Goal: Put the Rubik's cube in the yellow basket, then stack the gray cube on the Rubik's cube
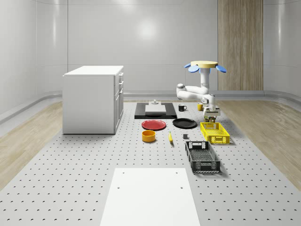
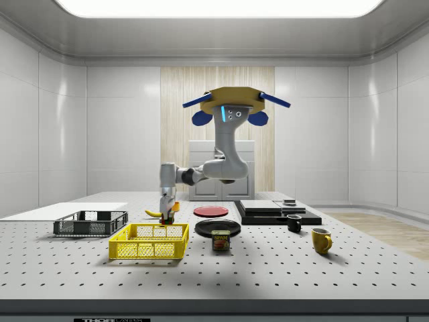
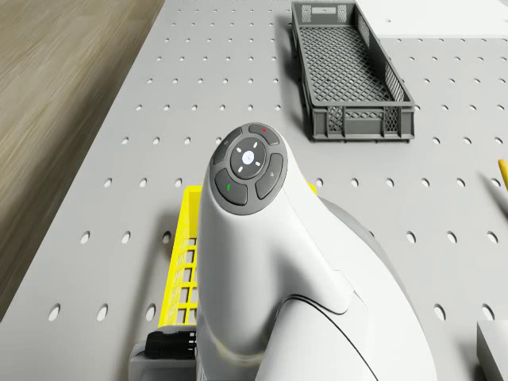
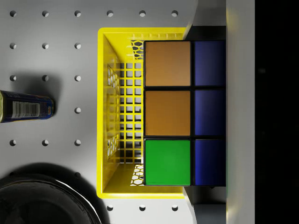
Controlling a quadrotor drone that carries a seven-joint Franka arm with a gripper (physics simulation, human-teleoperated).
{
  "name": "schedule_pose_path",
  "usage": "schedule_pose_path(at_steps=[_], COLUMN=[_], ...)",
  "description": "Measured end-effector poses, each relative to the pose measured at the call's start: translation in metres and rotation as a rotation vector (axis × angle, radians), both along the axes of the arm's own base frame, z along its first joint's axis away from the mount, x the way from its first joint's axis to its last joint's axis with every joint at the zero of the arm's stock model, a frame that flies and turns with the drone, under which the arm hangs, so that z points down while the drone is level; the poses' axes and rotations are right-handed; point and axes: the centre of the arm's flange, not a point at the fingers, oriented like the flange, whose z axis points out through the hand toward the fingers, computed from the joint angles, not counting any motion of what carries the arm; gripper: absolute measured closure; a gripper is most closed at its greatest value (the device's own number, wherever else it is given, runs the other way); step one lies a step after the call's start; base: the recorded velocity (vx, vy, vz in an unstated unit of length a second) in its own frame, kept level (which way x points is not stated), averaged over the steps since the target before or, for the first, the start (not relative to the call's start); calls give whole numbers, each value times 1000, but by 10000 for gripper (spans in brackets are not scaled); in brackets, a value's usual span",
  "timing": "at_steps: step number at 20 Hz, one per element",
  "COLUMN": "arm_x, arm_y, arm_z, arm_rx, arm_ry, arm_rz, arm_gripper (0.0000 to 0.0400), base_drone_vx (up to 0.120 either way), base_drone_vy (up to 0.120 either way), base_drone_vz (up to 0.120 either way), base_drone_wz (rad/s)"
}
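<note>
The drone (image 1: 204, 65) hovers beside the yellow basket (image 1: 215, 133). The end effector (image 1: 211, 118) grips the Rubik's cube (image 4: 184, 113) just above the basket's far end. The basket lies straight below, so the cube should go down.

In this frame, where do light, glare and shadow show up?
Side view: a bright ceiling panel lights the room. Whole-scene view: soft glare on the back wall. Wrist view: the Rubik's cube is unevenly lit, a shadow lies beside the can.
</note>
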Motion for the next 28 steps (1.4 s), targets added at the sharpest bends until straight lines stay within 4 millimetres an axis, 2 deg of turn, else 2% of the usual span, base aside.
schedule_pose_path(at_steps=[6,14,23,26,28], arm_x=[0,0,0,0,0], arm_y=[0,0,0,0,0], arm_z=[17,41,68,72,71], arm_rx=[0,0,0,0,0], arm_ry=[0,0,0,0,0], arm_rz=[0,0,0,0,0], arm_gripper=[75,75,75,35,22], base_drone_vx=[0,0,0,0,0], base_drone_vy=[0,0,0,0,0], base_drone_vz=[0,-110,0,0,120], base_drone_wz=[0,0,0,0,0])
